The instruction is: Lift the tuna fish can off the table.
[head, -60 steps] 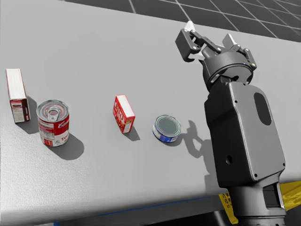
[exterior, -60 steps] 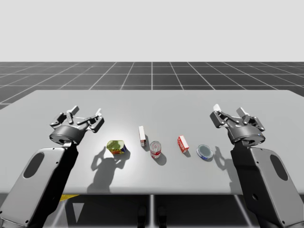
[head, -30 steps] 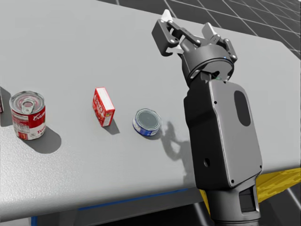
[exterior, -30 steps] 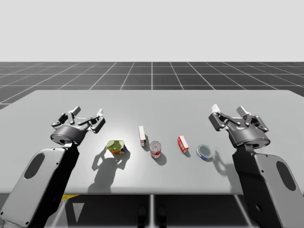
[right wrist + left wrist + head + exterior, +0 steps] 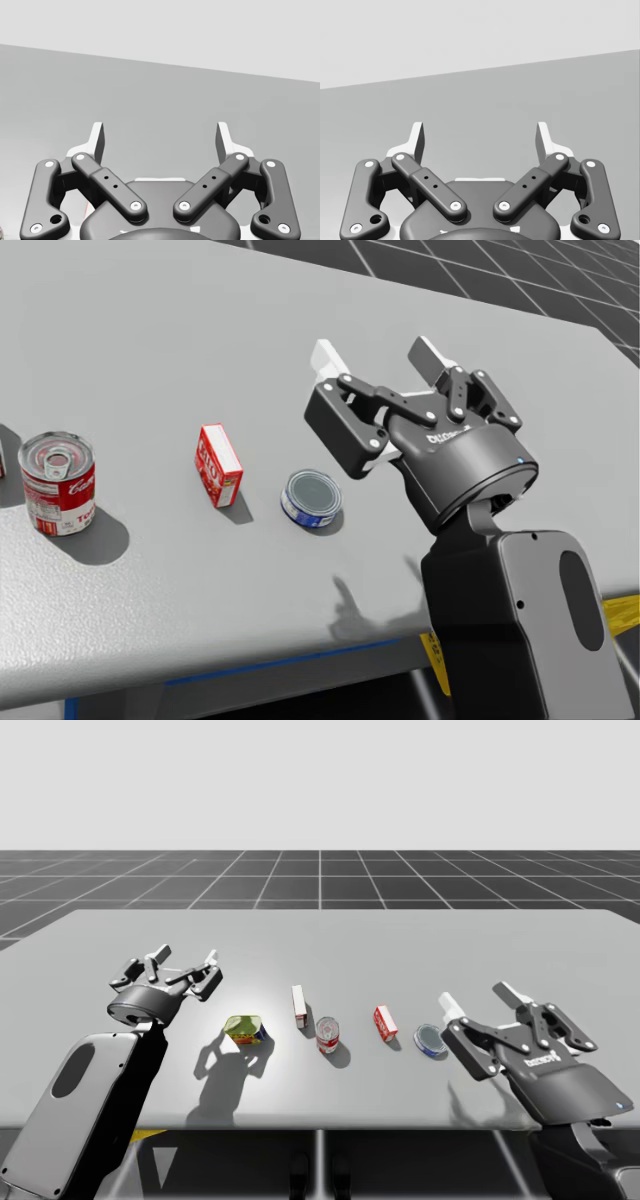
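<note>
The tuna fish can (image 5: 431,1040) (image 5: 312,498) is a low blue can with a grey lid, standing on the grey table (image 5: 320,935) towards the right. My right gripper (image 5: 480,1000) (image 5: 378,355) (image 5: 160,137) hovers just right of the can and nearer the table's front edge, open and empty, pointing across the table. Far to the left, my left gripper (image 5: 183,960) (image 5: 480,137) is open with nothing between its fingers.
Left of the tuna can stand a small red box (image 5: 385,1022) (image 5: 218,465), a red and white can (image 5: 328,1034) (image 5: 58,483), a white box (image 5: 299,1006) and a green and yellow pack (image 5: 245,1029). The table's front edge (image 5: 250,665) runs close to my right arm.
My right arm has drawn back towards the front edge and risen, its gripper still open. My head turned right at first. The left arm and the objects have stayed put.
</note>
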`<state>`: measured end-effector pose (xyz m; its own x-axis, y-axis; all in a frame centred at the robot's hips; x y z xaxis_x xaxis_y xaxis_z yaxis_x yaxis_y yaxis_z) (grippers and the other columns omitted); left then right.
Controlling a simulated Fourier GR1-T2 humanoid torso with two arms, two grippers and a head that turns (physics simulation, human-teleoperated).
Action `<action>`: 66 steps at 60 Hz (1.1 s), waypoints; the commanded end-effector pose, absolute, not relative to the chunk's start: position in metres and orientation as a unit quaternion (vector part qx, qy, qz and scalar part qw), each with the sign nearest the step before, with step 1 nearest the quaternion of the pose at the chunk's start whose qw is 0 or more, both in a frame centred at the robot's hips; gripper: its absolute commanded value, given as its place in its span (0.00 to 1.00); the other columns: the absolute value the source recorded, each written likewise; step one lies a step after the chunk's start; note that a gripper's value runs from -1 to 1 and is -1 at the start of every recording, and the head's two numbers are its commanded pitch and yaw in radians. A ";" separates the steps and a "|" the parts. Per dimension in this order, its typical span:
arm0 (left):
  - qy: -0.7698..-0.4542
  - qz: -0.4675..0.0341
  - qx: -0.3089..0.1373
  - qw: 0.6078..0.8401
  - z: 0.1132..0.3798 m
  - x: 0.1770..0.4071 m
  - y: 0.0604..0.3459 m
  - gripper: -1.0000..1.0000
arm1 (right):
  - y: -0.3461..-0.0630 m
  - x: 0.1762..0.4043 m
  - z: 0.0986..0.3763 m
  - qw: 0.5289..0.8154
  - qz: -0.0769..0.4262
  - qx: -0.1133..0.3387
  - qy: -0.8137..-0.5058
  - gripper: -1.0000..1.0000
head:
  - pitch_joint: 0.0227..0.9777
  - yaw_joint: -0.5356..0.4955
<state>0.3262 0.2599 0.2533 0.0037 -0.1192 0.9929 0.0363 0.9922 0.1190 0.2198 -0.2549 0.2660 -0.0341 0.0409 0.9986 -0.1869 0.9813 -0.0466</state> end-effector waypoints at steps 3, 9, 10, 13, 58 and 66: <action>-0.704 -0.057 0.032 0.708 0.252 0.326 0.259 0.00 | -0.252 0.184 0.241 0.710 0.127 0.071 -0.689 0.00 | 0.91 0.08; -0.703 -0.058 0.034 0.708 0.252 0.326 0.259 0.00 | -0.255 0.175 0.223 0.719 0.141 0.064 -0.677 0.00 | 0.90 0.07; -0.703 -0.058 0.034 0.708 0.252 0.326 0.259 0.00 | -0.256 0.174 0.221 0.719 0.142 0.062 -0.677 0.00 | 0.90 0.07; -0.703 -0.059 0.035 0.708 0.252 0.326 0.259 0.00 | -0.257 0.170 0.210 0.720 0.145 0.056 -0.676 0.00 | 0.90 0.07; -0.703 -0.055 0.033 0.708 0.253 0.326 0.259 0.00 | -0.264 0.225 0.130 0.796 0.085 -0.009 -0.599 0.00 | 0.90 0.07; -0.703 -0.054 0.033 0.708 0.253 0.326 0.259 0.00 | -0.264 0.236 0.127 0.806 0.081 -0.014 -0.587 0.00 | 0.90 0.07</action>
<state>0.3256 0.2589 0.2524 0.0043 -0.1251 0.9921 0.0304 0.9917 0.1249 0.2238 -0.2607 0.1342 0.2650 0.1497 0.9526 -0.1346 0.9840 -0.1172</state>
